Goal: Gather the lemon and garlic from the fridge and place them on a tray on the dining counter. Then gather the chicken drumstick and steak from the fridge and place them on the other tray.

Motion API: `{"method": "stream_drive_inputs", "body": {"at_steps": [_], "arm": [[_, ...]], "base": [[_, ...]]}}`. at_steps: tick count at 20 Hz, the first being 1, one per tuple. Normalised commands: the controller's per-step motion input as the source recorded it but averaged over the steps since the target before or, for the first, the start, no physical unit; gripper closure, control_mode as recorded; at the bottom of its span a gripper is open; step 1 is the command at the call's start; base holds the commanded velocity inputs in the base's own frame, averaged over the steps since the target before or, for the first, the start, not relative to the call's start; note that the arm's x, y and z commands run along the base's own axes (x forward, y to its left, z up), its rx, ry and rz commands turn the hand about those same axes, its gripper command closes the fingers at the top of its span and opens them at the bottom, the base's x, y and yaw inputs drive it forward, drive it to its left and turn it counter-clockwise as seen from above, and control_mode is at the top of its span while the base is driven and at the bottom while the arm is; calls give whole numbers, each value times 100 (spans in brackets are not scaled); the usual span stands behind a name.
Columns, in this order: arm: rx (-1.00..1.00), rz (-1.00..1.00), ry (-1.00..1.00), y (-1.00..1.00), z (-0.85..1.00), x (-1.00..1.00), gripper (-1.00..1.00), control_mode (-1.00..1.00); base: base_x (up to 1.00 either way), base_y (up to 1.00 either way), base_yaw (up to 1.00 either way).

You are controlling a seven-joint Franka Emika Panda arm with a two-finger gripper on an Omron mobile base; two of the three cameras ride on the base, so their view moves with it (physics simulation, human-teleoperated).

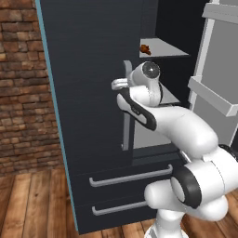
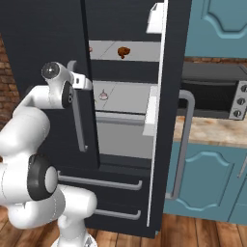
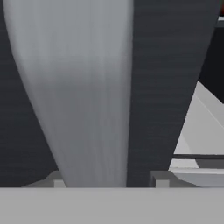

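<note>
Two doors: the fridge (image 2: 43, 29) has its right-hand door (image 2: 159, 159) swung wide, while the left-hand door (image 1: 88, 93) is shut against the body.
Tool: my tool (image 3: 108, 179) straddles the left door's handle (image 3: 87, 87), one fingertip on each side of the bar; I cannot tell whether it pinches the bar or merely brackets it (one side looks close, the other shows a gap).
Garlic: the garlic (image 2: 103, 95) sits on the middle shelf (image 2: 128, 99), well inside the open half and apart from my tool.
Upper shelf: a brown piece (image 2: 124, 51), probably the chicken drumstick, lies there.
Step in hand: by my judgement, taking the left handle so that door can be opened too.
How to do it well: I should centre the bar between the fingertips, press until both bear on it evenly, then pull along the door's arc rather than straight back, so the bar does not slip out.
Risk: a lopsided grip may slide off the smooth bar.
</note>
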Motion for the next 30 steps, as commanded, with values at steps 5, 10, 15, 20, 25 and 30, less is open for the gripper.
{"method": "stream_drive_inputs", "body": {"at_steps": [5, 10, 15, 20, 25, 30], "arm": [[0, 8, -1, 19, 0, -40, 100, -100], [0, 19, 0, 53, 0, -76, 100, -100], [-2, 20, 0, 91, -1, -90, 100, -100], [0, 18, 0, 96, 0, -94, 100, -100], [0, 12, -2, 85, -2, -100, -100, -100], [13, -7, -16, -24, 10, -100, -100, -100]], "base": [[0, 0, 0], [0, 0, 0], [0, 0, 0], [0, 0, 0], [0, 0, 0], [0, 0, 0]]}}
